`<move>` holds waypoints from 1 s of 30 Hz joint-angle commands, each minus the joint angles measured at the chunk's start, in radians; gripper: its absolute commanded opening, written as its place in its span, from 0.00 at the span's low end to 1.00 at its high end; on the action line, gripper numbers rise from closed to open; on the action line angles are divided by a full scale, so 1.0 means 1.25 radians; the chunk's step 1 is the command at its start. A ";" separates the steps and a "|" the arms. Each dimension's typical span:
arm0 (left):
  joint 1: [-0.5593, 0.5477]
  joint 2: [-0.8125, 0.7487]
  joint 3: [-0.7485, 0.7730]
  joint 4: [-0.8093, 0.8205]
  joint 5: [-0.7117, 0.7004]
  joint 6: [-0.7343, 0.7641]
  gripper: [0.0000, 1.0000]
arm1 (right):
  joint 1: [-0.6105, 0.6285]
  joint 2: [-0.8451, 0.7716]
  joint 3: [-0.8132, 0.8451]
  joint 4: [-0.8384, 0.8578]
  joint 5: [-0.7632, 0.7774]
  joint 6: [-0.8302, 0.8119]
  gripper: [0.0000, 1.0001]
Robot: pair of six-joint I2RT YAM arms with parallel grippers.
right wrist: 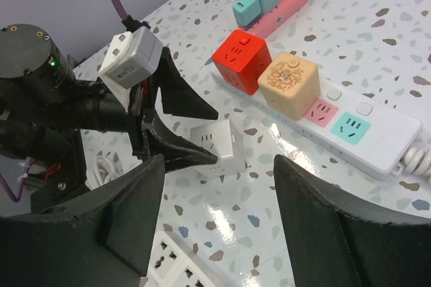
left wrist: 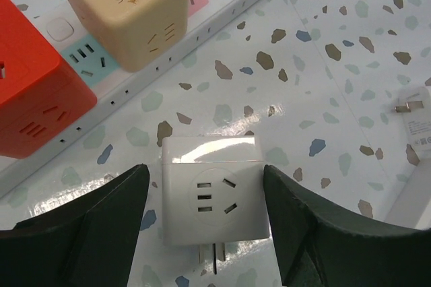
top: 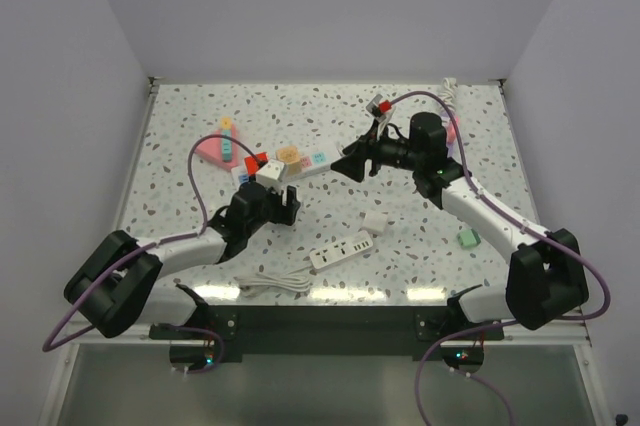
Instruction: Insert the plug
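Observation:
A white cube plug (left wrist: 210,193) lies on the speckled table with its prongs pointing back towards the left wrist camera. My left gripper (left wrist: 205,182) is open and straddles it, one finger on each side; the right finger is very close to it. It also shows in the right wrist view (right wrist: 217,144). Just beyond it lies a white power strip (left wrist: 229,11) with coloured sockets, carrying a red cube (left wrist: 34,91) and a cream cube (left wrist: 128,4). My right gripper (right wrist: 219,186) is open and empty, hovering near the strip (right wrist: 367,129) and facing the left gripper (top: 288,198).
A pink triangular strip (top: 218,146) with coloured cubes lies at the back left. A second white power strip (top: 340,249) with its cable lies near the front. A small white charger (top: 375,221) and a green block (top: 467,238) lie to the right.

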 commanded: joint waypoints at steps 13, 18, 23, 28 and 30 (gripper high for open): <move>-0.012 0.075 0.004 0.010 0.130 -0.023 0.13 | -0.004 0.009 0.031 0.013 -0.034 -0.004 0.70; -0.012 0.061 0.011 0.079 0.247 -0.002 0.00 | -0.006 0.012 0.021 0.040 -0.083 -0.010 0.70; 0.021 0.000 0.076 0.132 0.395 0.043 0.00 | -0.011 -0.007 0.005 0.056 -0.145 -0.022 0.70; 0.145 -0.015 0.108 0.221 0.666 0.026 0.00 | -0.013 -0.070 -0.031 0.061 -0.213 -0.083 0.70; 0.163 -0.020 0.106 0.255 0.711 0.007 0.00 | -0.013 -0.089 -0.041 0.060 -0.252 -0.111 0.70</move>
